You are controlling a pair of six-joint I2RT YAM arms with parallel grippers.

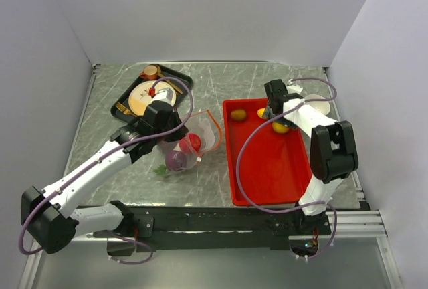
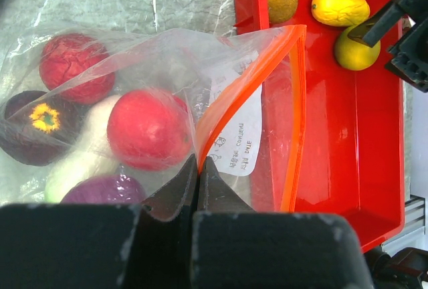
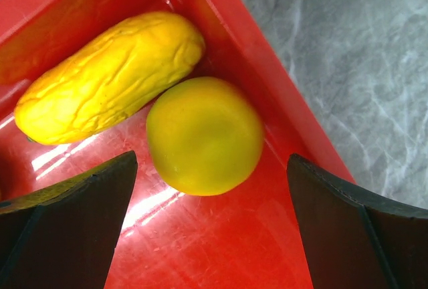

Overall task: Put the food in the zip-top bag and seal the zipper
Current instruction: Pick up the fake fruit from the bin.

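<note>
My left gripper (image 2: 198,168) is pinching the zip-top bag (image 2: 167,55) at its rim by the zipper (image 2: 294,102), jaws closed on plastic. Red, purple and white food (image 2: 147,128) is lying inside. My right gripper (image 3: 212,162) is sitting with jaws spread wide over a round yellow fruit (image 3: 204,135) in the red tray (image 3: 221,242).

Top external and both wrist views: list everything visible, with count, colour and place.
red tray: one, table's right side
bag: one, clear, orange-red strip at mouth, left of red tray
food in bag: five showing, two red, one maroon, one white, one purple
food in tray: three, yellow long, yellow-green round, olive round, far end
black tray: one, back left
plate: one, white and orange, on black tray
cup: one, orange, black tray's far corner
left claw: shut on bag's mouth edge
right claw: open, over the yellow-green round piece
</note>
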